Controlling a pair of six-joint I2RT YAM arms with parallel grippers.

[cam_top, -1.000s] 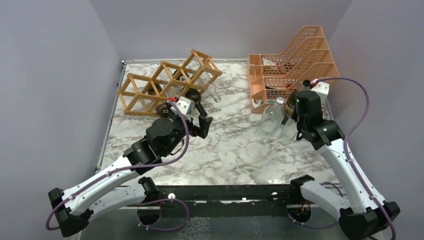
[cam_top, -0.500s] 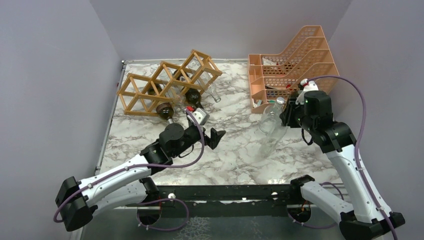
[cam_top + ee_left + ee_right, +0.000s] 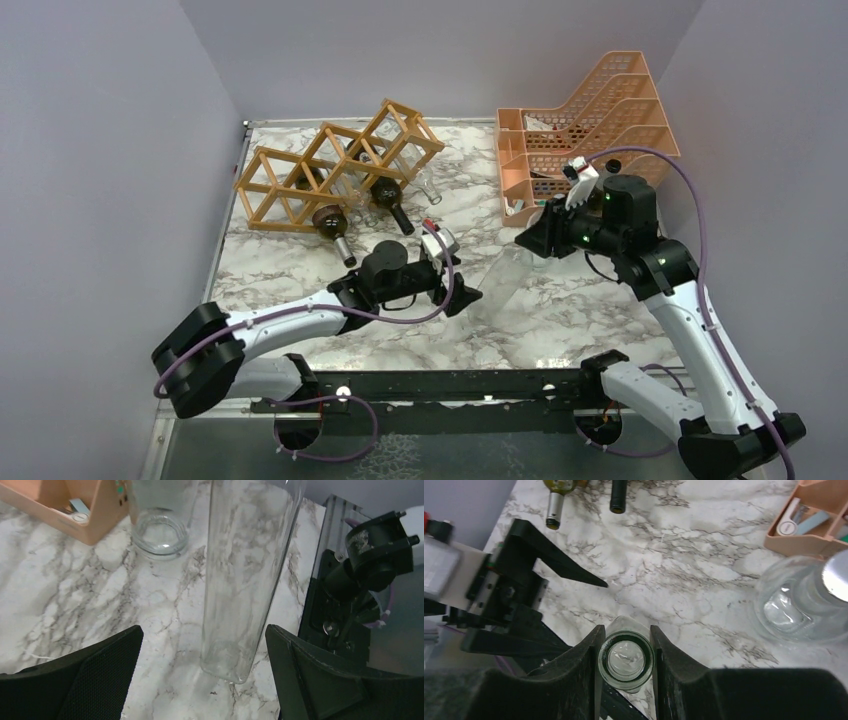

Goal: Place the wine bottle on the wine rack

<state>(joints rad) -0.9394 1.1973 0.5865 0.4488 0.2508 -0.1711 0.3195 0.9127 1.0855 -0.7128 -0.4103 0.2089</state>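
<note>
While the right gripper (image 3: 625,666) pinches the tilted clear-glass wine bottle (image 3: 245,580) by its neck, we see the left gripper (image 3: 458,288) stretched low, gaping wide at its base, well apart from the wooden-lattice wine rack (image 3: 300,178).

White arms (image 3: 290,323), black fingers (image 3: 320,680), purple cables (image 3: 655,152)

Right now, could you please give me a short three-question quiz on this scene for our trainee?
1. True or false: the left end effector is shut on the clear bottle.
2. Which grips the bottle's neck? A) left end effector B) right end effector
3. Fill in: the rack stands at the table's far ___ corner.
Key: 1 false; 2 B; 3 left.
</note>
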